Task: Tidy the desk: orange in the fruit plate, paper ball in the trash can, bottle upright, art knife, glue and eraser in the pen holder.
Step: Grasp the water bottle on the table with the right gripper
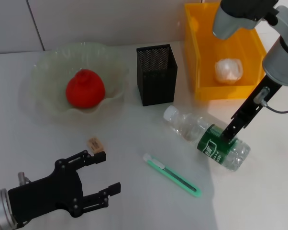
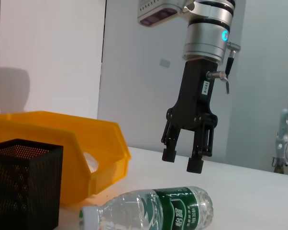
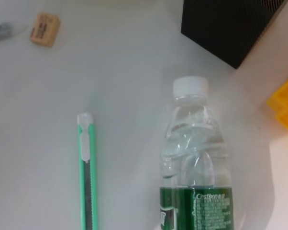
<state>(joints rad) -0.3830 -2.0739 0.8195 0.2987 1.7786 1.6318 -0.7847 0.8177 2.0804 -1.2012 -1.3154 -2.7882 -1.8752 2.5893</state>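
Bottle [image 1: 208,137] lay on its side near the desk's [image 1: 134,191] right edge; right gripper [image 2: 182,160] hovered just above its green label, jaws open. Left gripper [image 1: 103,175] idled at the near-left corner, jaws open.

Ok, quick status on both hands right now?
Left hand: open, empty, low over the desk near the eraser.
Right hand: open, empty, just above the lying bottle.
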